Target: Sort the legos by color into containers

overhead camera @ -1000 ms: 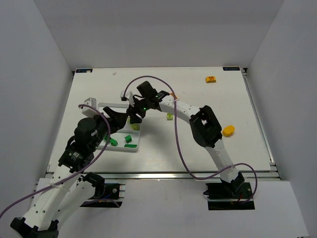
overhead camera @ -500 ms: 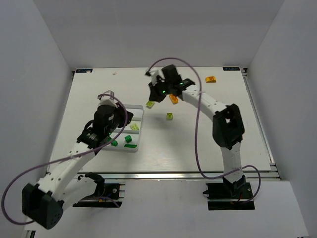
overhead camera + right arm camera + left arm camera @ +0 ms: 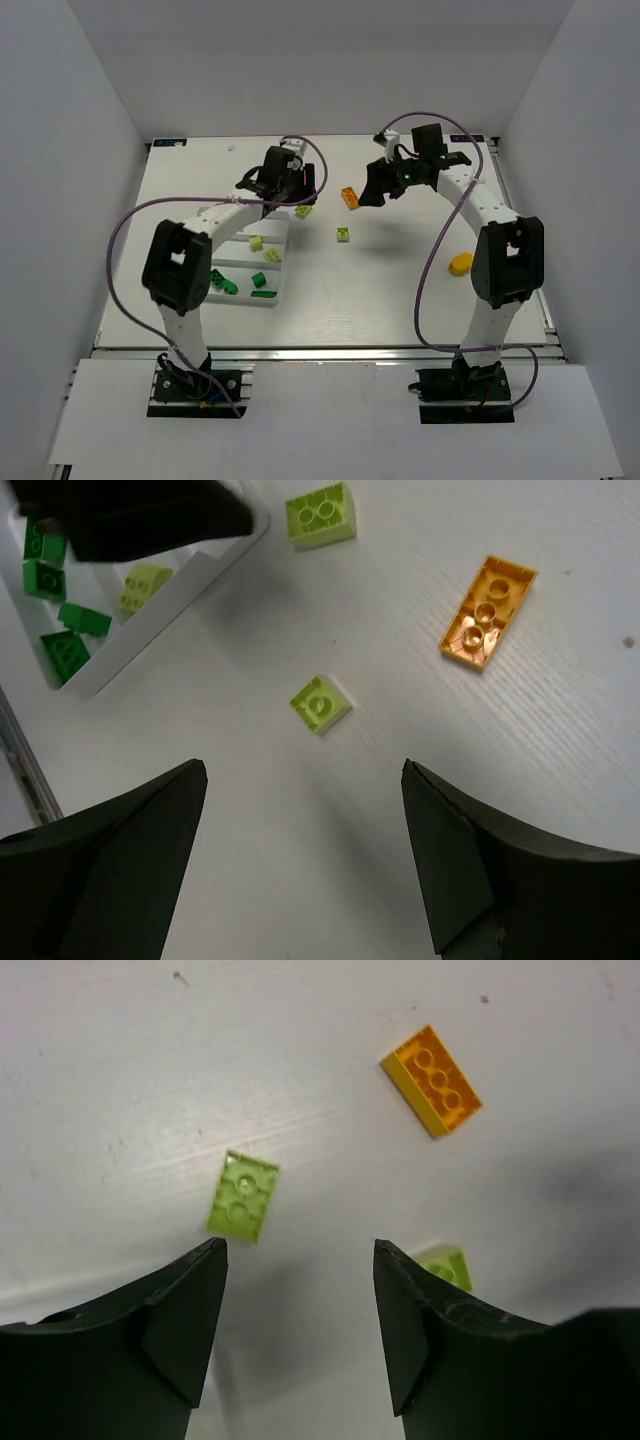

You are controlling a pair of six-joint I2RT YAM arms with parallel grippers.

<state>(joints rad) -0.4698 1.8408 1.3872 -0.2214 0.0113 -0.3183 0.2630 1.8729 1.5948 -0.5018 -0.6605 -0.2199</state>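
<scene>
Pick-up step. Your left gripper (image 3: 298,1250), wide and empty, hovers by lime brick (image 3: 243,1194) just right of tray (image 3: 170,605); right gripper (image 3: 302,775) also wide, empty. Next: lower, centre jaws on brick, pinch.

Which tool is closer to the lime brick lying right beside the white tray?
Left. The left tool hovers open right next to that lime brick, by the tray corner. The right tool, also open, sits farther off, beyond the orange brick.
</scene>
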